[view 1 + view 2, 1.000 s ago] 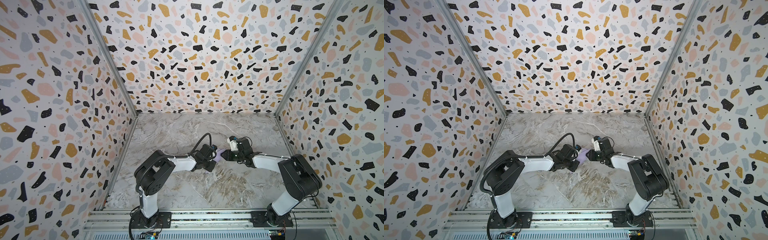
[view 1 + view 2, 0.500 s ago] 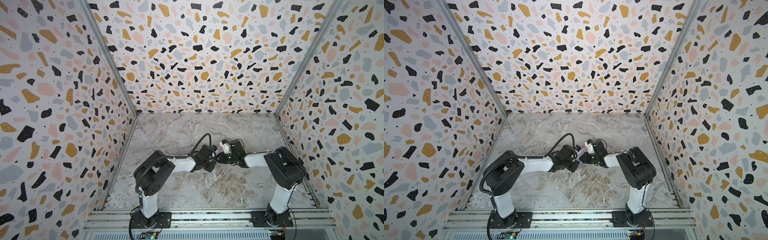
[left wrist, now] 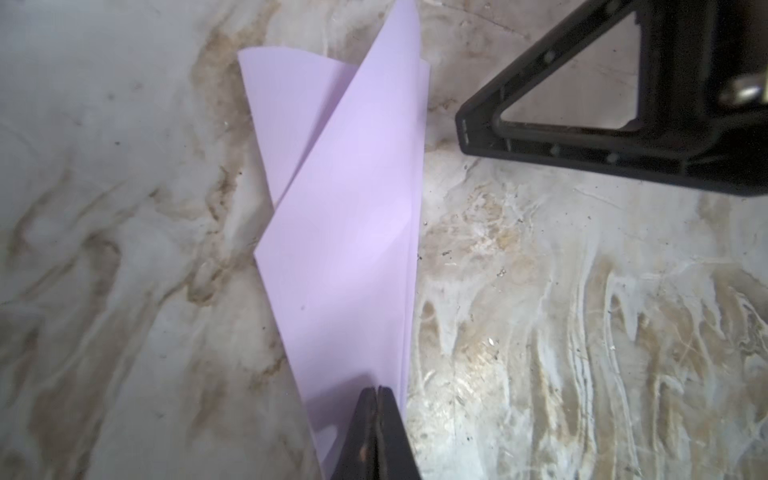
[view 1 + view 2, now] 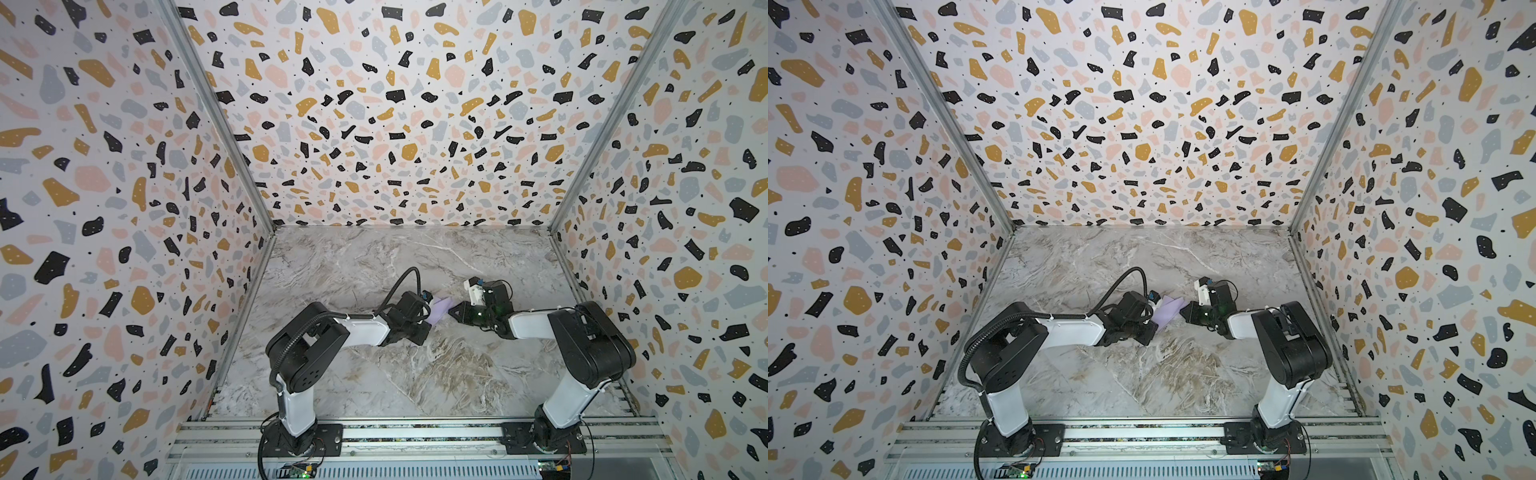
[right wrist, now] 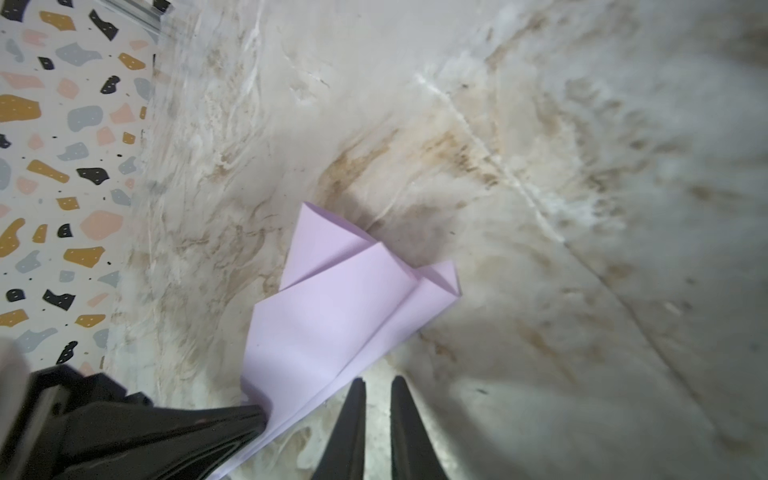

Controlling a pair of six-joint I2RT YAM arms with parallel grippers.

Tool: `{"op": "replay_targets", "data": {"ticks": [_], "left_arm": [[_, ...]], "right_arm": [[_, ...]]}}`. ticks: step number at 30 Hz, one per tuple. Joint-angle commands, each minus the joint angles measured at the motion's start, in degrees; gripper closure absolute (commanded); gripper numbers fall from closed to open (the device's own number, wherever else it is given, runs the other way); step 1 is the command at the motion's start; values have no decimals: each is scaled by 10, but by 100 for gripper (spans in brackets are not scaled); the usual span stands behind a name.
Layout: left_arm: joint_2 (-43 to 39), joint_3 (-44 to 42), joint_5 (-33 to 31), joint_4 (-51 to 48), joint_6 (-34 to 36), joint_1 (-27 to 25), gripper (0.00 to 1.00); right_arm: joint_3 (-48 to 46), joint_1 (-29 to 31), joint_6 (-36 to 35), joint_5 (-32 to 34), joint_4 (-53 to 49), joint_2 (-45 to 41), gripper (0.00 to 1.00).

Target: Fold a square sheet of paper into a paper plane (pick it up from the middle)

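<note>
The square sheet of paper (image 4: 441,311) (image 4: 1169,309) is pale lilac and folded into a narrow, pointed paper plane shape of several layers, lying low over the marble floor. My left gripper (image 3: 377,388) (image 4: 429,319) is shut on its narrow end. The wide end fans out away from it (image 3: 349,208). My right gripper (image 5: 378,380) (image 4: 454,311) (image 4: 1184,311) sits just beside the paper's long edge (image 5: 332,307). Its jaws stand a narrow gap apart with only floor between them. In the left wrist view the right gripper's black fingers (image 3: 478,137) are apart from the paper.
The marble-patterned floor (image 4: 415,374) is boxed in by terrazzo-patterned walls (image 4: 395,124) at the back and both sides. Both arm bases stand on an aluminium rail (image 4: 415,436) along the front edge.
The right arm swung in toward the paper half a second ago and has drawn back to the right, its jaws narrower than a second ago. The left gripper has stayed put, holding the paper.
</note>
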Motion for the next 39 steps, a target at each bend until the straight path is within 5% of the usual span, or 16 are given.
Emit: {"op": "replay_targets", "data": {"ticks": [1, 12, 25, 32, 39], "left_arm": [[32, -30, -4, -81, -2, -6, 100], [31, -34, -5, -80, -4, -7, 100], [26, -45, -5, -76, -8, -8, 100], [27, -44, -5, -76, -9, -9, 100], [30, -41, -5, -77, -9, -10, 100]], "right_arm": [[7, 24, -10, -16, 23, -32, 83], [52, 41, 32, -45, 56, 77, 82], [-4, -54, 19, -6, 34, 55, 83], [7, -23, 6, -36, 48, -15, 81], [56, 16, 31, -66, 77, 61, 81]]}}
